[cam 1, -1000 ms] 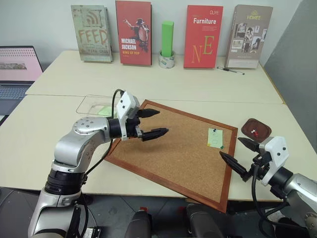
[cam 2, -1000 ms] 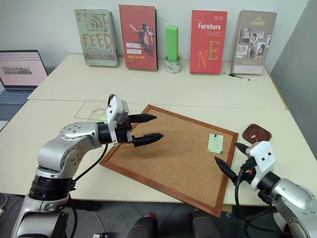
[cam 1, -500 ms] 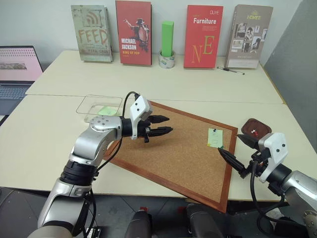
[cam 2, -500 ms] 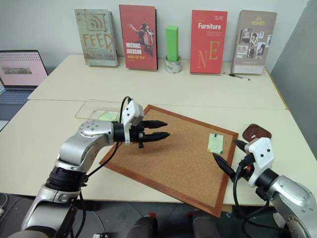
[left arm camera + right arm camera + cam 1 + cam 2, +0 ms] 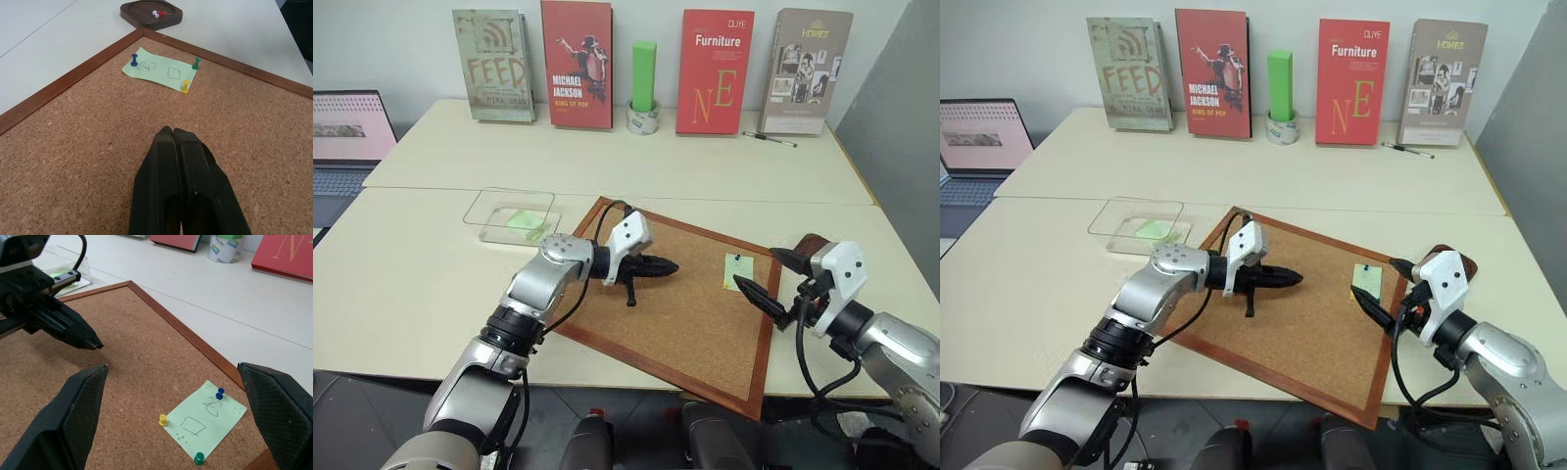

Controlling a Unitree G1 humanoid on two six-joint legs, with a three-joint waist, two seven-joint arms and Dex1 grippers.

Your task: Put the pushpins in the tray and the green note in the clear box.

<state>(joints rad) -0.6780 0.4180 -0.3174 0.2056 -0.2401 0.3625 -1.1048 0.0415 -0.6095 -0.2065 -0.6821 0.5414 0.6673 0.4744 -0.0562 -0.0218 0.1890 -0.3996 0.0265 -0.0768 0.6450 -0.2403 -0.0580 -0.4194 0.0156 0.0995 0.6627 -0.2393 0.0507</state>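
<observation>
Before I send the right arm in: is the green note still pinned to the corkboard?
Pinned. The green note lies flat on the corkboard, with blue, green and yellow pins through it.

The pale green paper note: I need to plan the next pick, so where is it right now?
The pale green square paper note lies on the cork board near its right edge, held by blue, green and yellow pushpins, just short of the dark brown tray.

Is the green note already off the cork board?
No. The green note lies flat on the cork board, held by a blue pin, a green pin and a yellow pin.
</observation>
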